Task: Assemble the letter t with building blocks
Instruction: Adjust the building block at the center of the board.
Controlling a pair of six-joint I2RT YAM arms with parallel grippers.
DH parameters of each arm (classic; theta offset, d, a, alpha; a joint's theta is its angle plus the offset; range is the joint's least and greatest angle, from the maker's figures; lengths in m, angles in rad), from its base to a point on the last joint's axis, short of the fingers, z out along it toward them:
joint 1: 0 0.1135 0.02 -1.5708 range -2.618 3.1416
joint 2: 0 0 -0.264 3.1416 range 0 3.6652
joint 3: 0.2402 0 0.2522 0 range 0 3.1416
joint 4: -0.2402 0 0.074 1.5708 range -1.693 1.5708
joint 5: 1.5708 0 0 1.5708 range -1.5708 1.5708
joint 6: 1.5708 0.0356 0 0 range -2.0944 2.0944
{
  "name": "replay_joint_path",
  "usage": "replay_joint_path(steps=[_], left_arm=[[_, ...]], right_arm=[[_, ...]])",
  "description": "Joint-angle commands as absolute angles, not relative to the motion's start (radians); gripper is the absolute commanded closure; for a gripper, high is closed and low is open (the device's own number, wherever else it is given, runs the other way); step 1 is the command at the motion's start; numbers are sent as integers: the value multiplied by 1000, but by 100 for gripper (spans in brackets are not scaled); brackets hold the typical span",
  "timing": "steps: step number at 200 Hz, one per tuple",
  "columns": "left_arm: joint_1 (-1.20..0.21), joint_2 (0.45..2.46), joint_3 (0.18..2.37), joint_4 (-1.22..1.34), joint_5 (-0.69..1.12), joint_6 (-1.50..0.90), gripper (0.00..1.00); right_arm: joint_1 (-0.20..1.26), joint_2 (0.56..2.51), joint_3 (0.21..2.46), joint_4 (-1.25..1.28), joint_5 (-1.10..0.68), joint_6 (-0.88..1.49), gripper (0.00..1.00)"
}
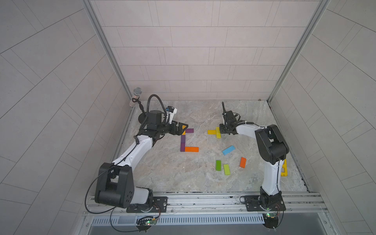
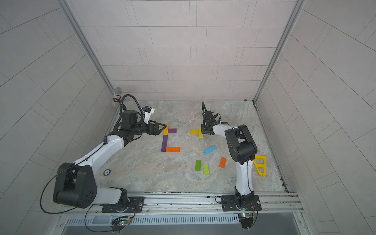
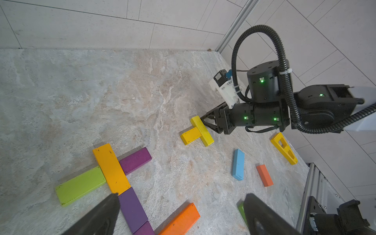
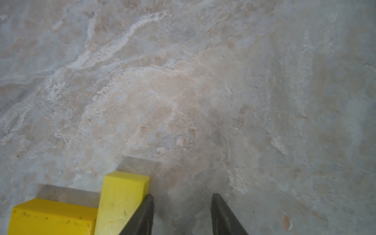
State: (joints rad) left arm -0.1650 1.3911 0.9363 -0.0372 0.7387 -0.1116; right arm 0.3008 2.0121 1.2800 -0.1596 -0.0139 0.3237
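1. Right gripper point(image 4: 182, 196): jaws partly apart, empty; one finger point(image 4: 142, 213) alongside the flat lemon-yellow rectangular block point(image 4: 122, 195), which butts against a deeper yellow flat block point(image 4: 53, 215) on the marbled tabletop point(image 4: 203, 81).
2. Left gripper point(image 3: 181, 197): jaws fully apart, empty.

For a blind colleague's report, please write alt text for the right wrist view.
A pale yellow block and a deeper yellow block lie flat at a right angle on the marbled table. The right tool stands open and empty beside the pale one.

Matt painted blocks point(image 3: 111, 166) lie on a stone-look table point(image 4: 183, 81).
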Motion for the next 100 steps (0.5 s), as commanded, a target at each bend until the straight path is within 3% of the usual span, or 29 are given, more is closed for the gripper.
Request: replay_joint_path(steps=[1, 65, 100], left_arm=[[-169, 1399, 955, -42, 753, -88, 0], [-170, 1401, 957, -45, 758, -89, 0], [-170, 1404, 957, -45, 759, -88, 0]], right_arm=[[307, 2031, 1296, -171, -10, 338, 52], [307, 2028, 1295, -179, 1, 341, 52], [307, 1970, 1256, -167, 93, 332, 48]])
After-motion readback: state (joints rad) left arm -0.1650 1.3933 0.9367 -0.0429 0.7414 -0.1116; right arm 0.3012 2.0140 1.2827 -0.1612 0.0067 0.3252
